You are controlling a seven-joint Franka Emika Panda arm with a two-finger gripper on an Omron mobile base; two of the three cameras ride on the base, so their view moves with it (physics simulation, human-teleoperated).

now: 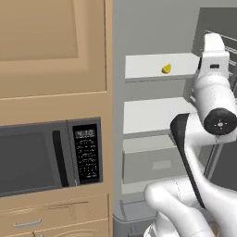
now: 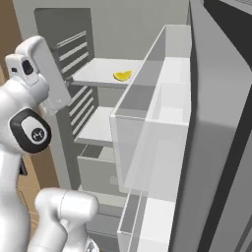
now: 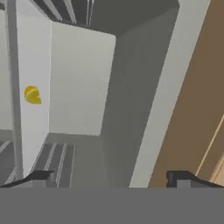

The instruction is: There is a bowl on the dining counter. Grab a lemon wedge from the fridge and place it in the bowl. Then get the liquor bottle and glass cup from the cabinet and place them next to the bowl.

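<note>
The fridge point(image 1: 152, 28) stands open in front of me, with white shelves inside. The lemon wedge point(image 1: 166, 69) is a tiny yellow piece lying alone on the upper shelf point(image 2: 98, 71). In the hand view the lemon wedge point(image 3: 32, 95) sits at the left, on a shelf seen rolled sideways. My gripper point(image 3: 111, 179) is open with nothing between its fingertips point(image 3: 41, 177), and it is well short of the wedge. My white hand point(image 1: 214, 51) is raised at upper-shelf height, to the right of the wedge. The bowl, dining counter, liquor bottle and glass cup are out of view.
The open fridge door point(image 2: 216, 123) with clear door bins point(image 2: 152, 147) stands on the right. A grey drawer point(image 1: 157, 162) sits under the lower shelf point(image 1: 152, 115). Left of the fridge, a wooden unit point(image 1: 51, 41) holds a microwave point(image 1: 46, 157).
</note>
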